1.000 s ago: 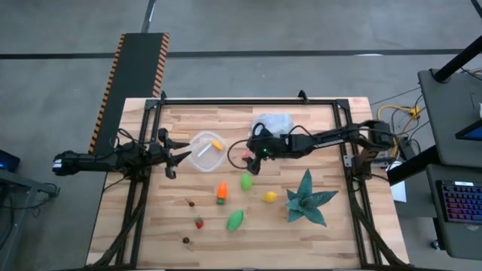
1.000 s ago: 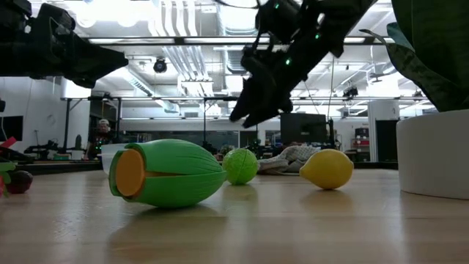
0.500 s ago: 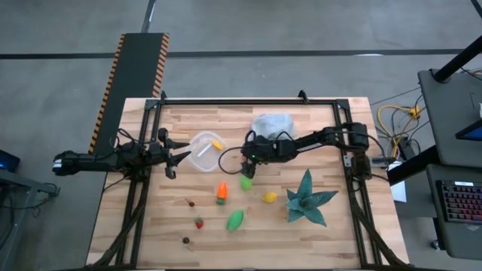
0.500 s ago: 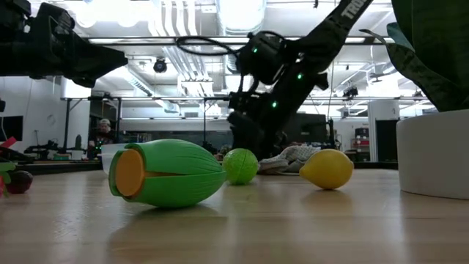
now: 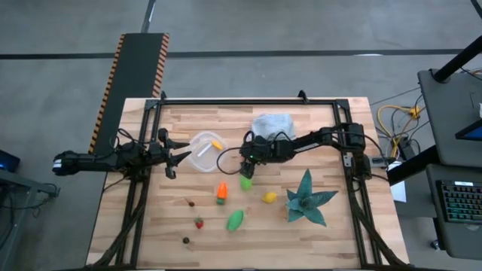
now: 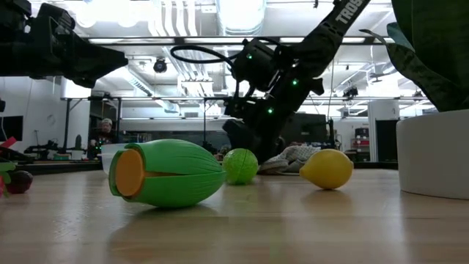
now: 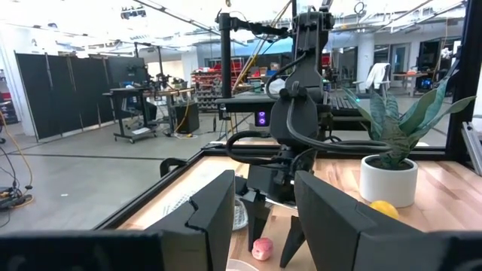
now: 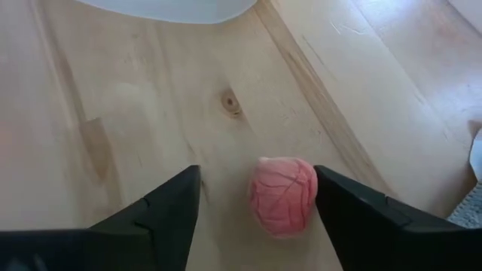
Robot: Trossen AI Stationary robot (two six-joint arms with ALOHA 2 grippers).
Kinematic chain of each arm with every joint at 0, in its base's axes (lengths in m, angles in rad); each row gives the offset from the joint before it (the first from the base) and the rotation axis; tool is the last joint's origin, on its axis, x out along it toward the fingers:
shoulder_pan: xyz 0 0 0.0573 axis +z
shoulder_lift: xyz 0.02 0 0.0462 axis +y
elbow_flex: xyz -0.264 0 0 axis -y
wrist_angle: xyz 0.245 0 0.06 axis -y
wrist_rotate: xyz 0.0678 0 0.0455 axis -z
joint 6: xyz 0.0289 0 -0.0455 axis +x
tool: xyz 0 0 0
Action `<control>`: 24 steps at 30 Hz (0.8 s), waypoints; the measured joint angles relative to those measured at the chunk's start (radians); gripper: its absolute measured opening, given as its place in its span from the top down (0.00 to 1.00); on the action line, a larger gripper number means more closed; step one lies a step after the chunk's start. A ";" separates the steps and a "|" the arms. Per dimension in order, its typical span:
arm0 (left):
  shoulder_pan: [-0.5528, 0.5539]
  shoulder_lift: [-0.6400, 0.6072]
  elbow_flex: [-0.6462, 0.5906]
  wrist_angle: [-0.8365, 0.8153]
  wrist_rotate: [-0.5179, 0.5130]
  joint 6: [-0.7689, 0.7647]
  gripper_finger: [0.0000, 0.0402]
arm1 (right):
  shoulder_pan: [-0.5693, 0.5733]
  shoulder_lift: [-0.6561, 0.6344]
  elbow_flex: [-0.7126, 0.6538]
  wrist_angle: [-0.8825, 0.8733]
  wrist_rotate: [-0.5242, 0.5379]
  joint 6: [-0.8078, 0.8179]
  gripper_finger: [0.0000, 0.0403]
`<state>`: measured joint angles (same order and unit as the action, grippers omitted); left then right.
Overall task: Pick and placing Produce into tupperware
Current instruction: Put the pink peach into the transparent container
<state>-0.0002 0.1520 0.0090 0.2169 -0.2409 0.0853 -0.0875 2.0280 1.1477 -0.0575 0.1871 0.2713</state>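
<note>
Two arms shared the wooden worktop [image 5: 316, 120]. Seen from above, the right end effector [image 5: 245, 167] hung low beside the tupperware [image 5: 205, 151], which already held one yellow piece [image 5: 217, 144]. More produce lay toward the near edge: a lime [image 5: 245, 181], a carrot [image 5: 222, 192], a lemon [image 5: 269, 198] and a green pod [image 5: 236, 220]. The left end effector [image 5: 179, 153] waited at the container's left side, fingers apart and empty.

At table height, the right arm's dark wrist [image 6: 256, 117] dipped behind the lime [image 6: 240, 166], with the green pod [image 6: 167, 173] and lemon [image 6: 327, 169] in the foreground.

From the left wrist, the small pink fruit [image 7: 261, 248] sat on the boards between the right arm's spread fingers [image 7: 257, 220].

From the right wrist, its fingers [image 8: 169, 207] stood wide apart, straddling the pink fruit [image 8: 283, 195] with one finger against it; the fruit lay nearer one finger than the other, and the container's rim [image 8: 166, 9] showed just beyond.

That off-centre position looked like the main risk: closing from there, the nearer finger could push first and roll the round fruit away across the boards, or pinch it at the edge so it squirted free. Nothing was yet held.
</note>
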 joint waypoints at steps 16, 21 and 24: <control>0.000 0.000 0.000 -0.001 0.000 0.000 0.69 | -0.004 -0.002 -0.001 -0.032 0.008 -0.010 0.65; 0.000 0.000 0.000 -0.001 0.000 0.000 0.69 | -0.004 -0.002 -0.002 -0.034 0.009 -0.010 0.75; 0.000 0.000 0.000 -0.001 0.000 0.000 0.69 | -0.004 -0.002 -0.002 -0.035 0.009 -0.014 0.79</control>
<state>-0.0005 0.1520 0.0090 0.2158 -0.2409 0.0852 -0.0917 2.0258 1.1458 -0.0921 0.1959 0.2577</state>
